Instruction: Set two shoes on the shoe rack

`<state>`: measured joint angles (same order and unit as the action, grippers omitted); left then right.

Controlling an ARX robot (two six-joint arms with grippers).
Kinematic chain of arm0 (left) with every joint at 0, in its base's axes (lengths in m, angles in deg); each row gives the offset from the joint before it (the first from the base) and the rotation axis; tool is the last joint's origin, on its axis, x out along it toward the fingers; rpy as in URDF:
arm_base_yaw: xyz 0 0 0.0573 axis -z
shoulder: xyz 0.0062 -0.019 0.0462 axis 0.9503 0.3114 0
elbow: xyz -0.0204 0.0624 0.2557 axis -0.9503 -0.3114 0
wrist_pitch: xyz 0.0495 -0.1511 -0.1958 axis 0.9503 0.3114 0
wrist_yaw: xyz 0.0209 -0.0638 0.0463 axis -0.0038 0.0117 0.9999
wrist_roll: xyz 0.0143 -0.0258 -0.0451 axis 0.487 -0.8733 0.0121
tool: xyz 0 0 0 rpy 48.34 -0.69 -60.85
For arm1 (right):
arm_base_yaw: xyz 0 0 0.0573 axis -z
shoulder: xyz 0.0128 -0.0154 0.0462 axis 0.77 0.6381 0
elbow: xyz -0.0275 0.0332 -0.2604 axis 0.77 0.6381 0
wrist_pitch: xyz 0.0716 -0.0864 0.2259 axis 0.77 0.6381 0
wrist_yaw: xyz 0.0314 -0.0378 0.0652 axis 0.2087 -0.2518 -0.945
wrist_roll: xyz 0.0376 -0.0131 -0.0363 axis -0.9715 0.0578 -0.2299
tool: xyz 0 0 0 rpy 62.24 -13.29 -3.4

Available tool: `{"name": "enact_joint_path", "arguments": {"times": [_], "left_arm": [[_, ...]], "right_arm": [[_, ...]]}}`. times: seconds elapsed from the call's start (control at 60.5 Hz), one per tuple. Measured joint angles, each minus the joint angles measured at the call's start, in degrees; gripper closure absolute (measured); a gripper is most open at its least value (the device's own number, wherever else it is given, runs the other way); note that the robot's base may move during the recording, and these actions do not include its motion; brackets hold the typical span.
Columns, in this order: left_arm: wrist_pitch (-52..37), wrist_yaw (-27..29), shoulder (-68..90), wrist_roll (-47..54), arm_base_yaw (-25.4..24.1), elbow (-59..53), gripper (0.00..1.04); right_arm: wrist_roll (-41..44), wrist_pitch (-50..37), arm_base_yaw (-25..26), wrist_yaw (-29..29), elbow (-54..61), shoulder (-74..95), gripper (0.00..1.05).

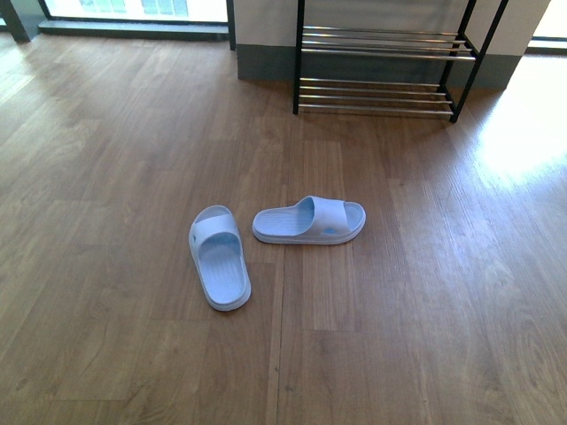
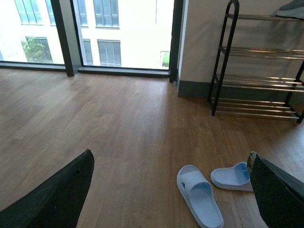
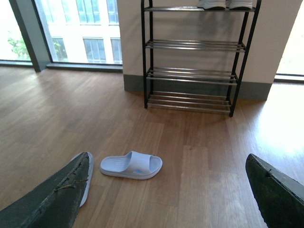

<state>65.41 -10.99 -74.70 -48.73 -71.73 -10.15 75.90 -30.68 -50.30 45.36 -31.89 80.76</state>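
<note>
Two pale-blue slides lie on the wood floor. The left slide (image 1: 219,257) points away from me; the right slide (image 1: 310,220) lies sideways beside it, apart. The shoe rack (image 1: 381,57) stands against the far wall, black frame with silver bars. In the left wrist view both slides (image 2: 199,195) (image 2: 231,176) lie between the open fingers (image 2: 57,197), well below them. In the right wrist view the sideways slide (image 3: 131,165) lies on the floor beyond the open gripper (image 3: 166,190); grey sneakers (image 3: 225,4) sit on the rack's (image 3: 194,45) top tier. Neither gripper shows in the front view.
A large window (image 2: 95,28) with dark frame fills the far left wall. A grey skirting (image 1: 266,64) runs behind the rack. Bright sunlight falls on the floor (image 1: 523,133) at the right.
</note>
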Motion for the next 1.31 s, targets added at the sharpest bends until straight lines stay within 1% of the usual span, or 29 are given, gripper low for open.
{"name": "enact_joint_path", "arguments": {"times": [1.305], "left_arm": [[0.0,0.0,0.0,0.0,0.0,0.0,0.09]], "right_arm": [[0.0,0.0,0.0,0.0,0.0,0.1,0.09]]}}
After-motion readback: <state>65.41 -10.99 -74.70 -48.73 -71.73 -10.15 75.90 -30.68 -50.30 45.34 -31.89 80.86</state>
